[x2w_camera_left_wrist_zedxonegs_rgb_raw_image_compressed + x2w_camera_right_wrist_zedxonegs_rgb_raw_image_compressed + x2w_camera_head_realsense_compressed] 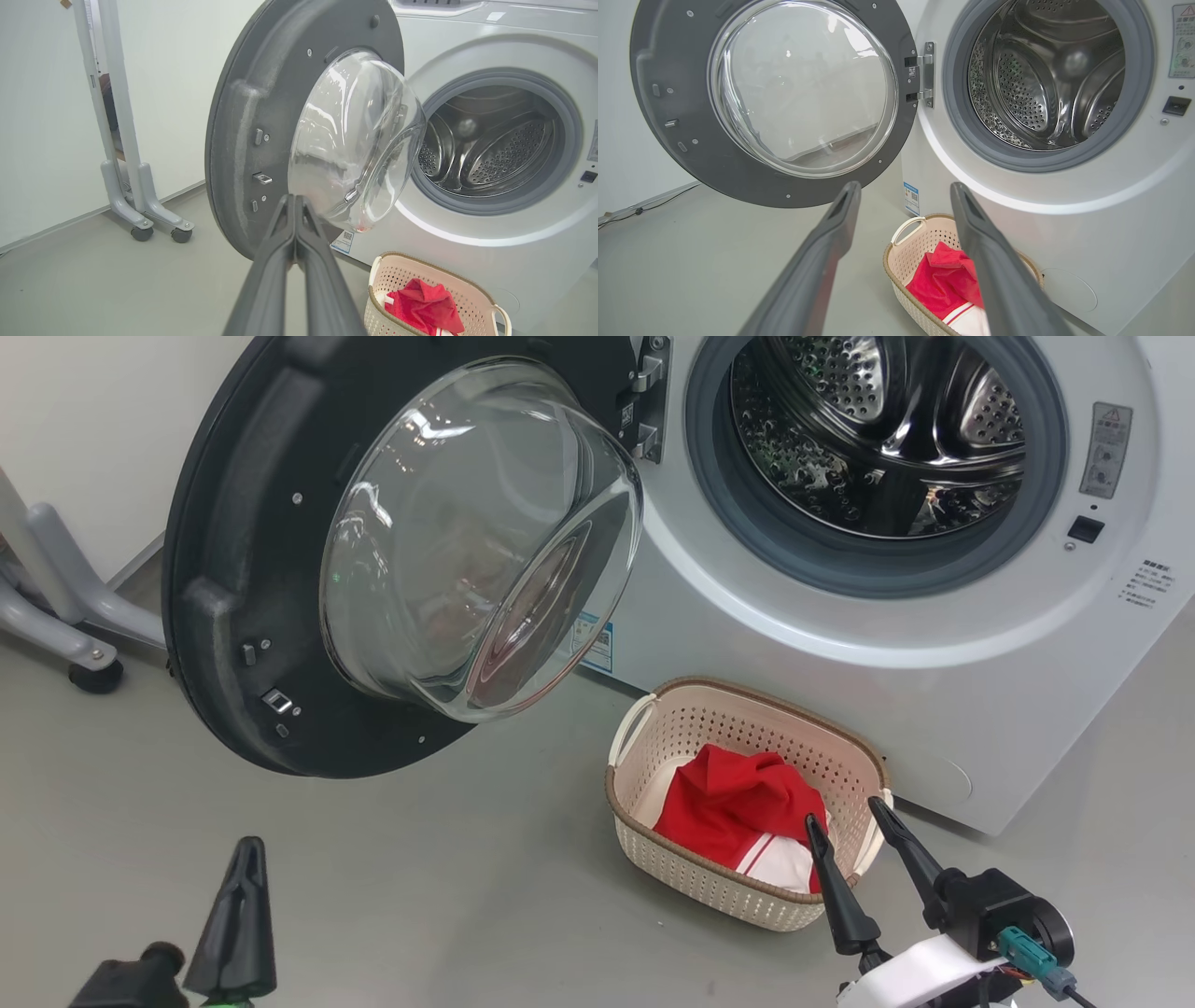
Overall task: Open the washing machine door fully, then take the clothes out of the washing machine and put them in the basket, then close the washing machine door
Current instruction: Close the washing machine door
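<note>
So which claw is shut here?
The left claw: its fingers are pressed together with nothing between them. The right claw has its fingers spread wide apart.

I note a pale grey wheeled stand (148,193) at far left, by the white wall (42,116), its castors (141,233) resting on the grey floor (420,877)

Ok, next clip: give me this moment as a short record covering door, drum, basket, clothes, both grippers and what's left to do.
washing machine door: swung wide open
drum: bare steel, nothing seen inside
basket: on the floor before the washing machine
clothes: red and white, in the basket
left gripper: fingers together, empty
right gripper: fingers apart, empty, near the basket
left to do: close the door
</note>
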`<state>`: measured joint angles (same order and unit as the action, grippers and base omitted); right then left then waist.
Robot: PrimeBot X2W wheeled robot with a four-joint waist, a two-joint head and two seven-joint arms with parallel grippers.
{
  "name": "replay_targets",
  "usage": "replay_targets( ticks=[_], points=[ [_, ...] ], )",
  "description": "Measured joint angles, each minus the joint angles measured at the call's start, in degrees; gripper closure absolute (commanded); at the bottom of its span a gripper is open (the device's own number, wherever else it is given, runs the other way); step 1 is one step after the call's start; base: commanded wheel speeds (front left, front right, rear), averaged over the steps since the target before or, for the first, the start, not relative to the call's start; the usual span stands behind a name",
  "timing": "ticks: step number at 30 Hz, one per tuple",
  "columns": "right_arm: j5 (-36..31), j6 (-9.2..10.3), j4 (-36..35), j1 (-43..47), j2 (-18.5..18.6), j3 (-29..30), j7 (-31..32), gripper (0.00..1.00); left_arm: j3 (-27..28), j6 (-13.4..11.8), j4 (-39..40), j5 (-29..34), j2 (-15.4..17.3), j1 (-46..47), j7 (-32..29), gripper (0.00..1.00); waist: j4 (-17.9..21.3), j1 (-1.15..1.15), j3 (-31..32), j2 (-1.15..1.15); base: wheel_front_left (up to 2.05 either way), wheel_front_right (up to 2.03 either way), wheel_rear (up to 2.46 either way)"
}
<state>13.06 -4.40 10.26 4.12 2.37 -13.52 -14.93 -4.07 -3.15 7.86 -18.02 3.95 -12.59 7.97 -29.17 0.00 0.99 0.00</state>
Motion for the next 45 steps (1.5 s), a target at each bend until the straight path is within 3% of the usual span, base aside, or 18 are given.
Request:
replay_targets(
  ticks=[6, 15, 24, 29, 32, 38, 43, 45],
  points=[
    [-0.1, 0.00, 0.1, -0.1, 0.0, 0.0, 0.0, 0.00, 3.0, 1.6, 1.4, -8.5, -0.5, 0.2, 0.8, 1.00, -0.1, 0.00, -0.3, 0.00, 0.00, 0.00, 0.00],
    [-0.1, 0.12, 0.0, -0.1, 0.0, 0.3, 0.0, 0.00, 7.9, 6.2, 5.8, -30.5, -1.3, 5.3, 1.7, 1.00, 0.0, 0.00, -0.5, 0.00, 0.00, 0.00, 0.00],
    [-0.6, 0.46, -0.2, -0.1, 0.0, -0.1, 0.0, 0.00, 18.0, 7.5, 9.5, -46.5, -1.6, 12.8, 1.6, 1.00, 1.0, 0.00, -1.0, 0.00, 0.00, 0.00, 0.00],
    [-1.2, 0.51, -0.6, -0.4, 0.0, -0.3, 0.0, 0.00, 26.0, 7.7, 9.5, -60.7, -0.7, 19.8, -1.1, 1.00, 2.7, 0.00, -2.1, 0.00, 0.00, 0.00, 0.00],
    [-1.2, 0.53, -0.8, -0.8, 0.0, -0.3, 0.0, 0.00, 31.0, 6.8, 7.4, -64.1, 2.9, 22.3, -2.5, 1.00, 3.8, 0.00, -2.8, 0.00, 0.00, 0.00, 0.00],
    [-1.7, 0.54, -1.6, -1.8, 0.2, 0.0, 0.0, 0.00, 37.7, 1.9, 0.7, -70.1, 10.4, 26.8, -7.5, 1.00, 6.1, 0.00, -4.7, 0.00, 0.00, 0.00, 0.00],
    [-2.1, 0.53, -2.4, -3.0, 0.5, 0.2, 0.0, 0.00, 39.1, -2.8, -6.1, -71.6, 16.1, 28.1, -12.3, 1.00, 8.1, 0.00, -6.7, 0.00, 0.00, 0.00, 0.00],
    [-2.1, 0.53, -2.5, -3.4, 0.7, 0.2, 0.0, 0.00, 39.0, -3.1, -8.6, -72.8, 17.3, 28.3, -14.2, 1.00, 8.9, 0.00, -7.5, 0.00, 0.00, 0.00, 0.00]
  ],
)
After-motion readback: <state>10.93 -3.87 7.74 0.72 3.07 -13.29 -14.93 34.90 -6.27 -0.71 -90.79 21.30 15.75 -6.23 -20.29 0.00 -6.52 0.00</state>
